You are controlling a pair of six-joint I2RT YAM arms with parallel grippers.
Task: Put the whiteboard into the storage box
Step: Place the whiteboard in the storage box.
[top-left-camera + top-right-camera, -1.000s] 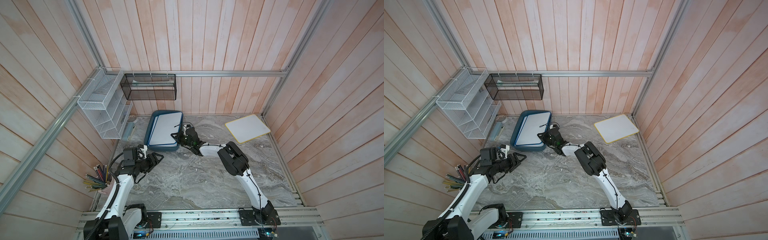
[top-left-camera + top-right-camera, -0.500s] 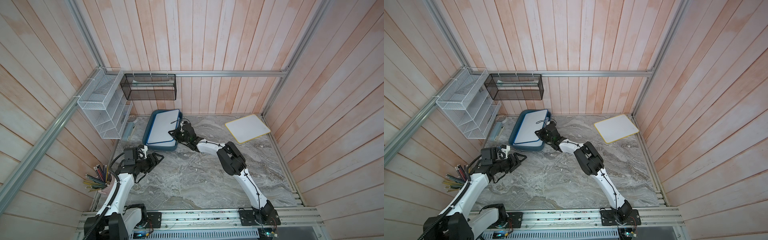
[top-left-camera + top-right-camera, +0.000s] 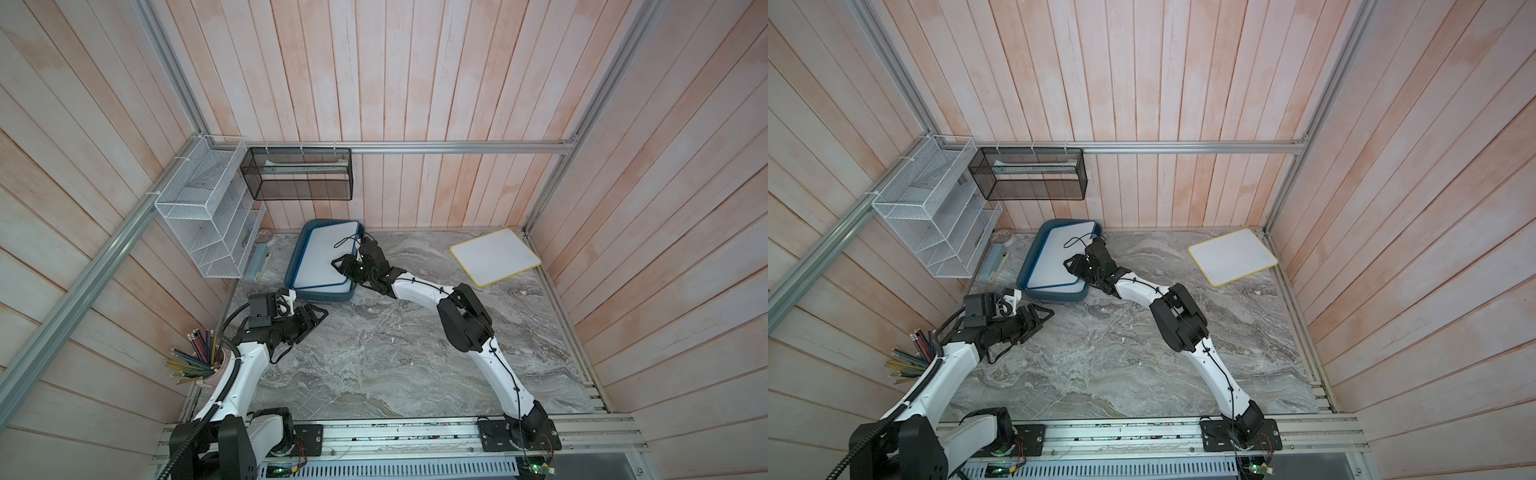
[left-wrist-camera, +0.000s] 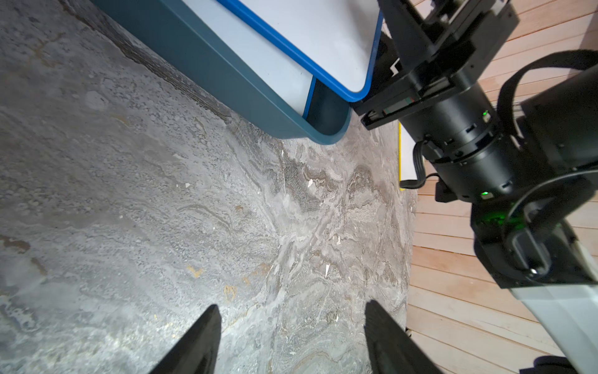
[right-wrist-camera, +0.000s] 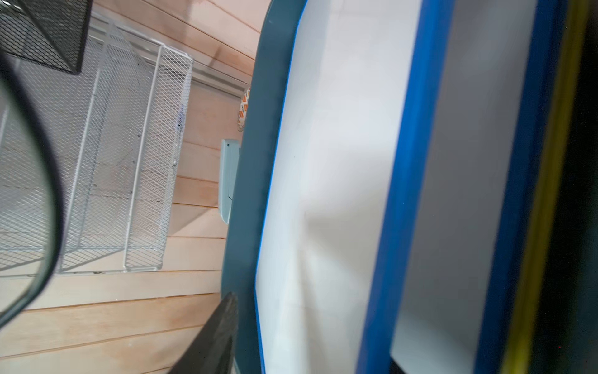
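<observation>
The storage box sits at the back of the marble table, close to the rear wall. In it lies the blue-framed whiteboard, and it does not lie flat. In the left wrist view its corner stands raised at the box's rim, and a second board shows lower down inside the box.

The right gripper hangs over the box's edge on the side away from the white wire rack, right at that raised corner. Its fingers are parted. In the right wrist view one finger shows outside the box's teal rim with a wide gap beside it, and I see no clamp on the board.

The left gripper hovers just in front of the box, near its front corner on the rack side. Its fingers are spread wide over bare marble, with nothing between them.

A yellow-framed whiteboard lies flat on the table well apart from the box, toward the far side wall.

The wire rack hangs on the wall beside the box, and a black mesh basket hangs on the rear wall above it. A small pale blue-grey object lies between the rack and the box; I cannot tell what it is. A cup of pencils stands well in front of the box, behind the left arm.
</observation>
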